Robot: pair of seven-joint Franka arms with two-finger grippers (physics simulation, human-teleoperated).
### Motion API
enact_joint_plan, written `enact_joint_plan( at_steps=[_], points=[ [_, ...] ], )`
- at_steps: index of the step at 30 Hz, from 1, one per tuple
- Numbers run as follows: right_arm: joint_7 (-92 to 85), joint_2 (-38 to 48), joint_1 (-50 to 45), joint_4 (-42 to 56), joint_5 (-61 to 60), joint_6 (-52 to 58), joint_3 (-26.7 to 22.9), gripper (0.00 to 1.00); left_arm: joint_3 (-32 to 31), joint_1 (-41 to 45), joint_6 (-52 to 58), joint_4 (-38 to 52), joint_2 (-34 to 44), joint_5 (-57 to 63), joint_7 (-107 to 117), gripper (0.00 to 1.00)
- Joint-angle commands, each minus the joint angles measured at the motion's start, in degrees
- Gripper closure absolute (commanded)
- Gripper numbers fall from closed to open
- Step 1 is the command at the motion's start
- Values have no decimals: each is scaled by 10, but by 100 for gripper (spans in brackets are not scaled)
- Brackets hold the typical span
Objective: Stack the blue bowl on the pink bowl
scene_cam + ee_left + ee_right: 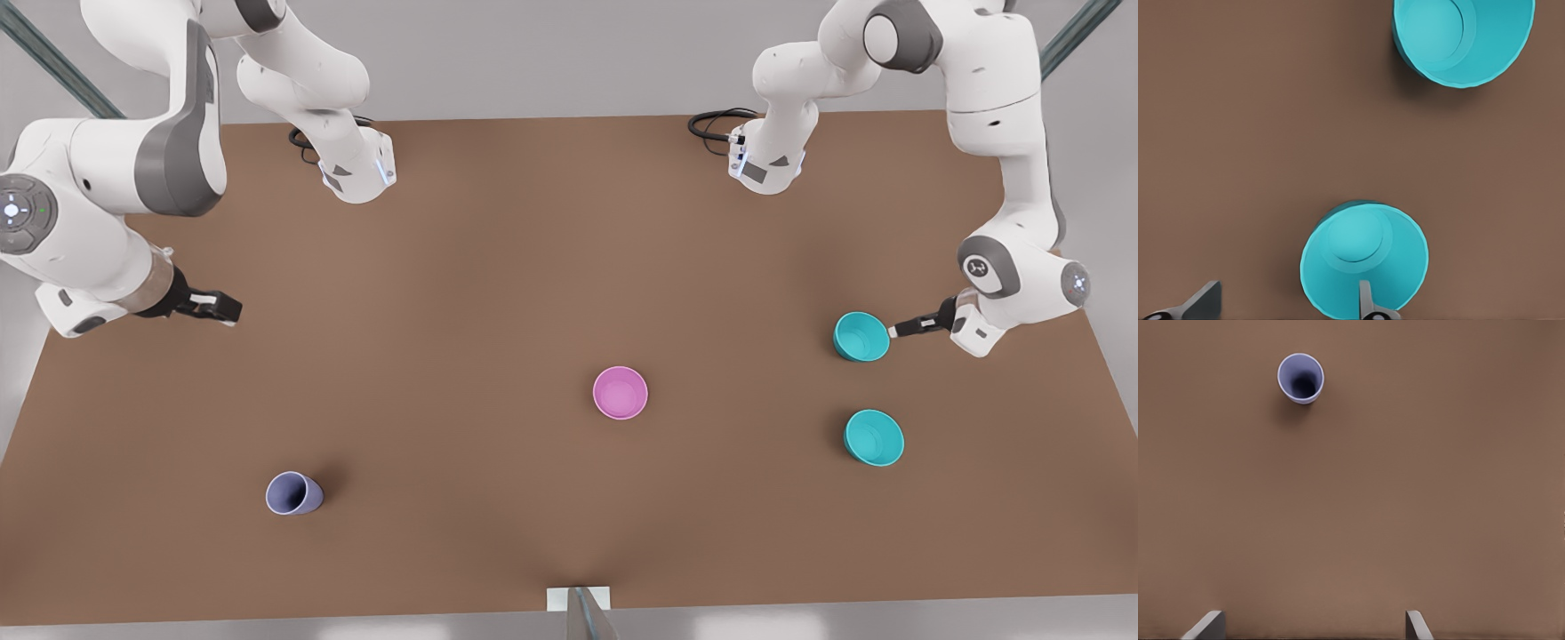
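The left gripper (892, 331) has its jaws apart astride the blue bowl's (861, 336) rim. The right gripper (233, 308) waits, jaws apart, over bare desk (498, 267).

Lavender-grey cup (293, 493): one item, upright, open mouth up, standing on the near left part of the table in the front view, well apart from all other items; also in the right wrist view (1301, 378), dark inside.

Second teal bowl (874, 437): one item, upright, near right part of the table.

Table (498, 267): plain brown surface, bearing all items.

Black cables (716, 123): coiled at the far edge of the table.
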State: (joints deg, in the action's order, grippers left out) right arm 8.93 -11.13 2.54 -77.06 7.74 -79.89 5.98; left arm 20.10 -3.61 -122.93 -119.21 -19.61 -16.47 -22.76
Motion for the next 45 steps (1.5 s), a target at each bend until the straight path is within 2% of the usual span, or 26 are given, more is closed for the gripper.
enact_joint_plan(
  at_steps=[1, 5, 12, 13, 14, 15, 20, 21, 22, 25, 26, 29, 31, 33, 35, 36, 38, 39, 42, 43, 45],
  points=[
    [-225, -2, 0, 0, 3, 27, 0, 0, -2, 2, -51, -9, -4, -11, -229, 0],
    [-225, -4, 0, -1, -1, 27, 0, 0, -2, 4, -20, -9, -27, -11, -229, 0],
    [-225, -6, 1, -11, -4, 27, 0, 0, -12, 9, -26, -8, -58, -11, -228, 0],
    [-225, -6, 1, -11, -4, 27, 0, 0, -13, 9, -27, -8, -61, -11, -229, 18],
    [-226, -10, 3, -11, -8, 27, 0, 0, -13, 9, -27, -8, -65, -11, -229, 31],
    [-227, -10, 5, -11, -12, 27, 0, 0, -16, 10, -26, -8, -68, -11, -229, 36],
    [-227, -10, 5, -11, -12, 28, 0, 0, -21, 10, -28, -6, -80, -11, -229, 37],
    [-227, -10, 5, -11, -12, 28, 0, 0, -21, 11, -29, -4, -82, -11, -229, 39],
    [-228, -11, 5, -11, -12, 27, 0, 0, -21, 10, -29, -4, -82, -11, -229, 55],
    [-230, -12, 5, -11, -12, 27, 0, 0, -21, 11, -30, -1, -82, -10, -229, 76],
    [-230, -12, 5, -11, -12, 27, 0, 0, -20, 10, -35, 0, -80, -10, -229, 79],
    [-230, -12, 5, -11, -12, 27, 0, 0, -20, 11, -24, 11, -70, -10, -207, 79],
    [-231, -13, 5, -12, -13, 26, 0, 0, -20, 54, 18, 12, -38, -9, -107, 79],
    [-231, -13, 5, -12, -13, 27, 0, 0, -20, 141, 79, 9, 6, -9, 71, 79],
    [-231, -13, 5, -12, -13, 26, 0, 0, -30, 242, 93, 13, 12, -11, 235, 79],
    [-230, -26, 6, -5, -13, 31, 0, 0, -83, 256, 103, 54, -5, -12, 347, 79],
    [-231, -42, 6, 9, -13, 33, -3, 0, -146, 273, 228, 268, -119, -12, 583, 79],
    [-232, -42, 6, 9, -13, 31, -3, 0, -171, 273, 235, 320, -161, -22, 658, 79],
    [-228, -46, 4, 12, -12, 29, -2, 0, -189, 275, 255, 375, -202, -85, 710, 79],
    [-224, -51, -16, 41, -2, 33, 3, 0, -194, 275, 253, 431, -236, -85, 733, 79],
    [-226, -56, 8, 55, -15, 34, -4, 0, -198, 274, 243, 458, -256, -85, 735, 79]
  ],
)
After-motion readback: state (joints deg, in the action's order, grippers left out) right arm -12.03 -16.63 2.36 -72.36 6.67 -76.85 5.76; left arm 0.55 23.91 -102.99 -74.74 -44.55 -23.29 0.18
